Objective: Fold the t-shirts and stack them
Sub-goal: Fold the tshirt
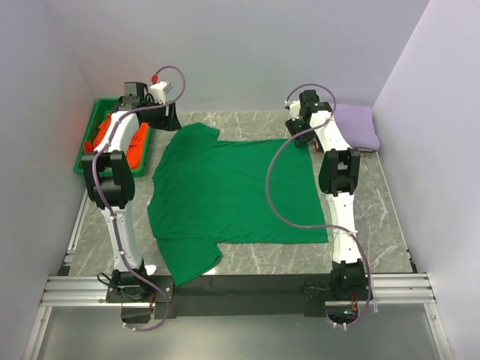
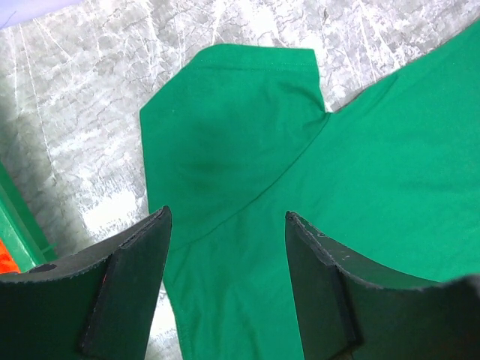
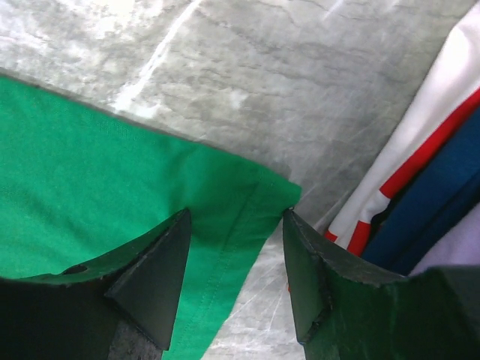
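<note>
— Inspector: Position of the green t-shirt?
— Assistant: Spread flat at the centre of the table. Its sleeve at 11 o'clock lies under the left gripper, jaws wide, nothing gripped. Its hem corner at 1 o'clock sits between the spread fingers of the right gripper, unclamped.

Left tool w/ jaws apart, nothing btwn them. Under and ahead of it lies the green t-shirt: one short sleeve spread flat straight ahead, body running off to the R. Grey marbled bench shows ahead and to the L. Far L of tool: green tray edge, w/ an orange patch beside it.
</note>
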